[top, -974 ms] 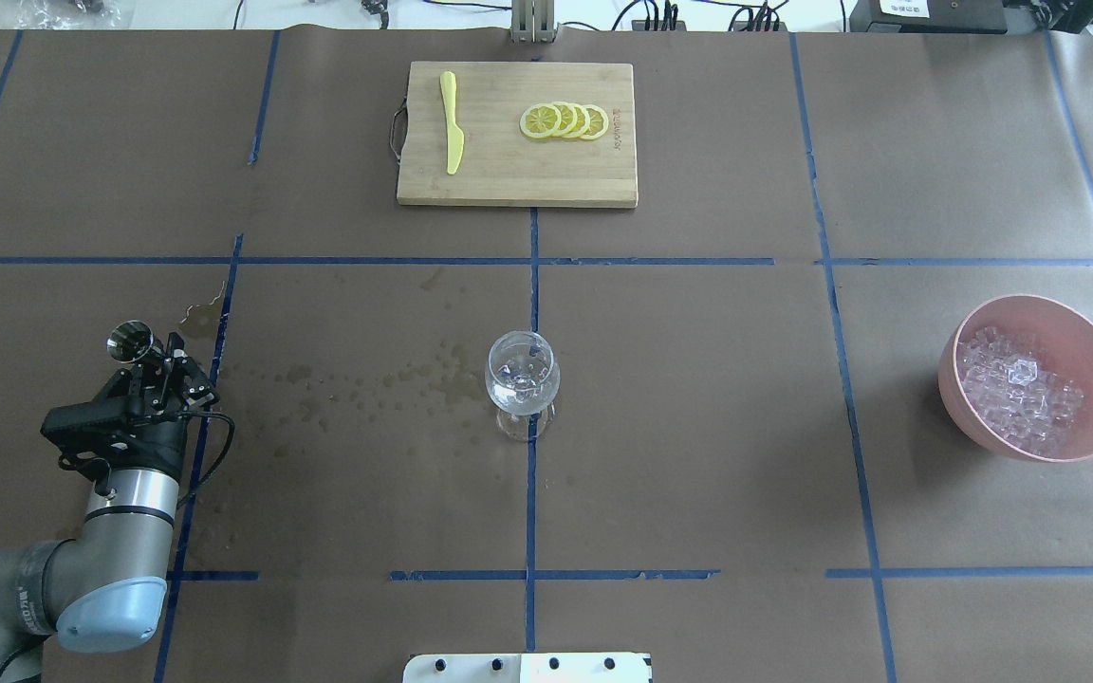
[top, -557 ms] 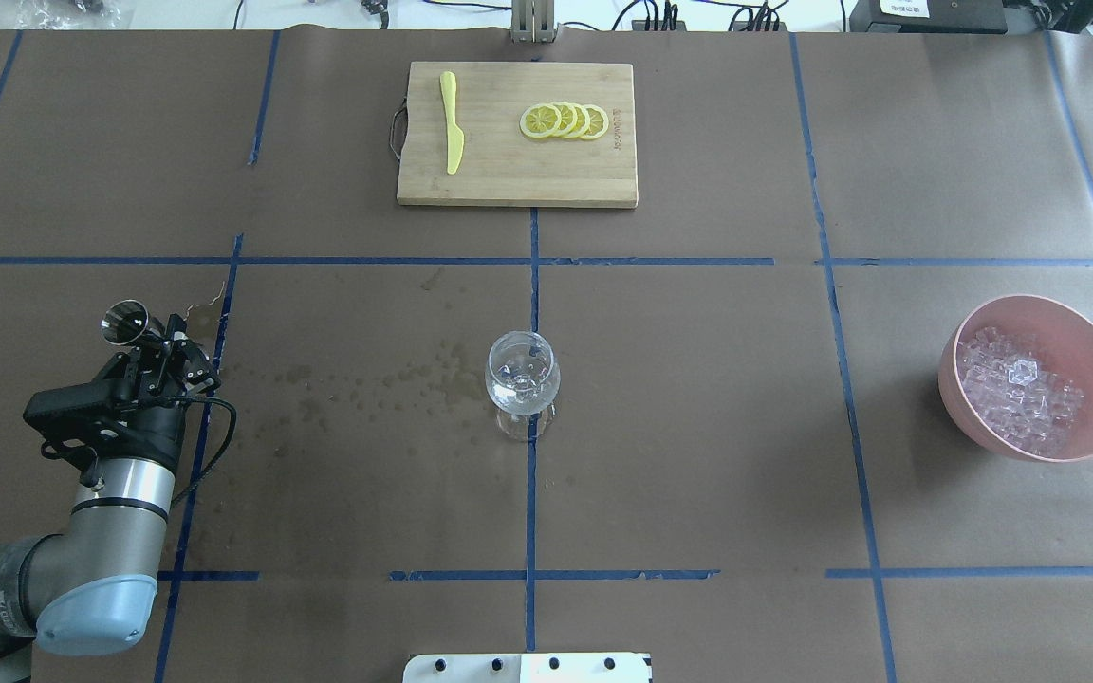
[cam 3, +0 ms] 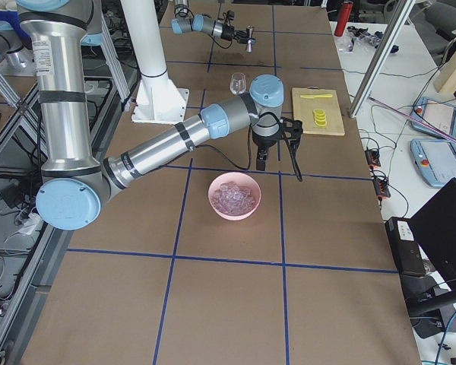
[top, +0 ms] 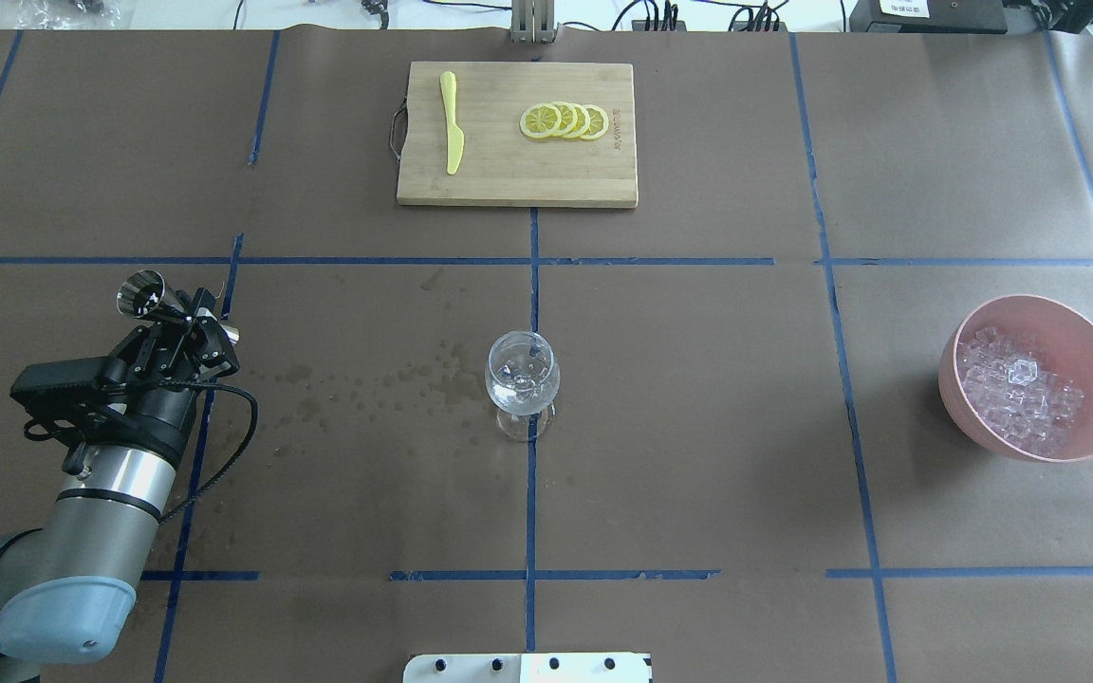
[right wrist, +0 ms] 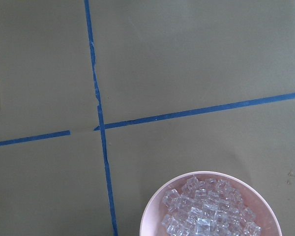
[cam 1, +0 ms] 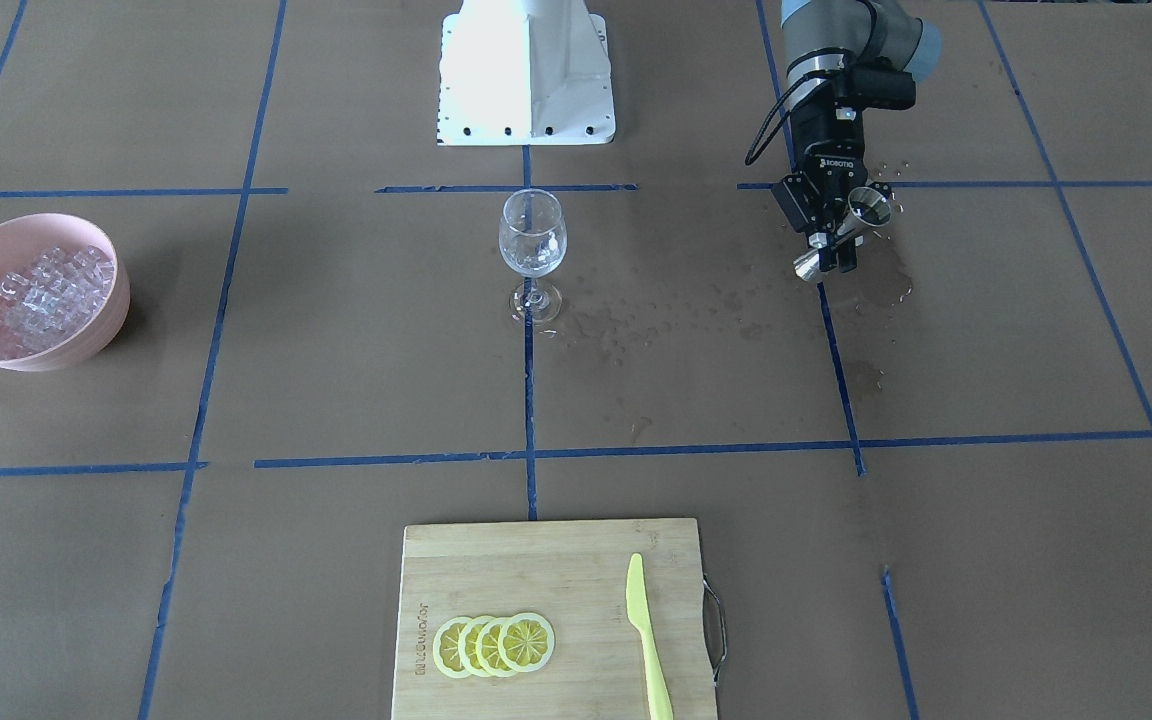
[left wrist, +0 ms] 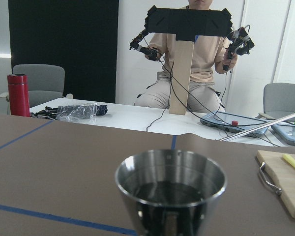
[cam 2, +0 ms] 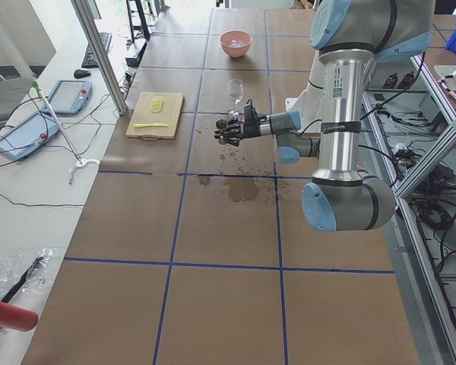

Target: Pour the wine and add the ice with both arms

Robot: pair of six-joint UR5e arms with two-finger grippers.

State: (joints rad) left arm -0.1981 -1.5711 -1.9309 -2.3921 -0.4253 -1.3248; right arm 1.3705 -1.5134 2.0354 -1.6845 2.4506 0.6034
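Note:
My left gripper [top: 178,311] is shut on a small steel jigger [top: 142,292], held tilted above the table's left side; it also shows in the front view [cam 1: 839,238]. The left wrist view looks into the jigger's cup [left wrist: 170,183]; I cannot tell whether any wine is in it. A clear stemmed wine glass [top: 522,375] stands at the table's middle, well right of the jigger. Ice cubes [top: 1016,391] lie heaped in a pink bowl [top: 1092,332] at the far right. My right gripper [cam 3: 261,160] hangs just beyond the bowl; it is open.
A bamboo cutting board [top: 509,180] with lemon slices [top: 564,120] and a yellow knife [top: 452,123] lies at the far middle. Wet stains [top: 366,384] mark the brown paper between jigger and glass. The white robot base [cam 1: 526,70] is at the near edge.
My left gripper has carried the jigger away from the robot's base and slightly right. The glass, bowl and board have not moved.

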